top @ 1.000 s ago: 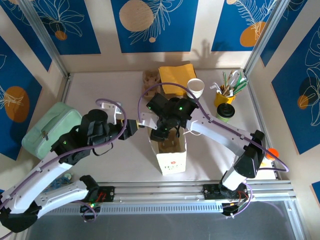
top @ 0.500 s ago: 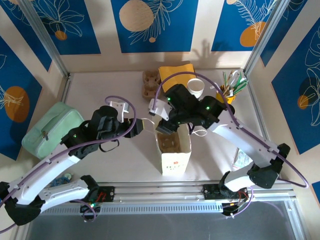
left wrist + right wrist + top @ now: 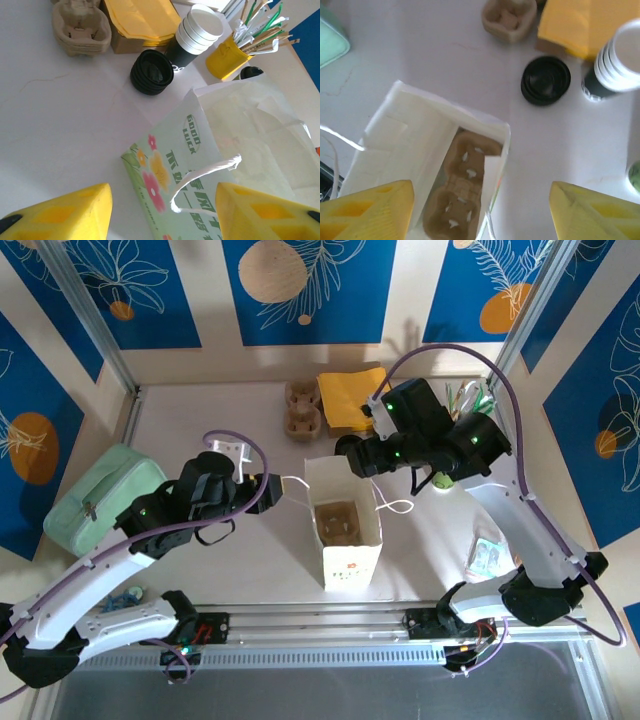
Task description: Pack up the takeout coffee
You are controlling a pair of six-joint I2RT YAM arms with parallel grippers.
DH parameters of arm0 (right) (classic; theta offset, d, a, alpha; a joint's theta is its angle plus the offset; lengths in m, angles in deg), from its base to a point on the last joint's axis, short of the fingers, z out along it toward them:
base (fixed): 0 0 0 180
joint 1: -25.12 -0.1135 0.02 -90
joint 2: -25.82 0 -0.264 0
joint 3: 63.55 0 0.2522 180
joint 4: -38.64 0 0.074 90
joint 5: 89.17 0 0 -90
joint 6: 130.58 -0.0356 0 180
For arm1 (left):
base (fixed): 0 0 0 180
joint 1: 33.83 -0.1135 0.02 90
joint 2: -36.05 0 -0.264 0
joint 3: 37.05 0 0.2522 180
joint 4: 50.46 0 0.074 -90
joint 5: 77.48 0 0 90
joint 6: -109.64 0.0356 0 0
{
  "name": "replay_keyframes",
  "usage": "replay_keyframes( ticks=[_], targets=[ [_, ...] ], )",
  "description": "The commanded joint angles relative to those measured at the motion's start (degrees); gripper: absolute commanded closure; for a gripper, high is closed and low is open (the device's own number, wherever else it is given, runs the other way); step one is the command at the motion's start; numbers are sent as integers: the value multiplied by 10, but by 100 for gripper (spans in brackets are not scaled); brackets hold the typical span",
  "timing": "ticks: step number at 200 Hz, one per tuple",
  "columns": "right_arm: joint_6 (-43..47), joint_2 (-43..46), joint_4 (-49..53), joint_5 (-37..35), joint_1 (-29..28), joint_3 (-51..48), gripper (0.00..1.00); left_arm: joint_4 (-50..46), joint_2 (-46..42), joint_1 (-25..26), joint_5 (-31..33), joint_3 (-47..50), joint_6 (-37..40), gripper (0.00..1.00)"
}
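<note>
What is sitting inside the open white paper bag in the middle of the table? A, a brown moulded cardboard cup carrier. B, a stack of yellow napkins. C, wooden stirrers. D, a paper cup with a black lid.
A: the right wrist view looks straight down into the open white paper bag, and a brown moulded cardboard cup carrier lies at its bottom.

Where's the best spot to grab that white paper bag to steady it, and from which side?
Take the white loop handle on the left wall of the paper bag, coming from the left with the left claw. The bag stands upright and open, and that thin loop sticks out sideways into the open claw's gap.
</note>
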State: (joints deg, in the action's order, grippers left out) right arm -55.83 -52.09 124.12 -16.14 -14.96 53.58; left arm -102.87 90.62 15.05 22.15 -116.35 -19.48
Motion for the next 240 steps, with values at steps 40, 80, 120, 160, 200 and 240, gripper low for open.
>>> replay_keyframes(
  ticks=[40,80,120,160,200,240],
  targets=[
    [-125,-26,15,1,-4,-49,30,2,3,4,16,0,3,42],
    [-132,-61,-1,1,-2,-70,45,3,-7,3,24,15,4,40],
    [-138,-82,-24,11,2,-82,76,0,-15,4,31,22,5,38],
    [-138,-67,-61,13,0,-93,94,3,-32,2,58,35,5,36],
    [-133,-3,-138,-14,-17,-124,100,5,-71,2,129,63,-3,32],
    [-129,81,-235,-44,-35,-181,100,4,-113,1,177,89,-12,28]
  ],
)
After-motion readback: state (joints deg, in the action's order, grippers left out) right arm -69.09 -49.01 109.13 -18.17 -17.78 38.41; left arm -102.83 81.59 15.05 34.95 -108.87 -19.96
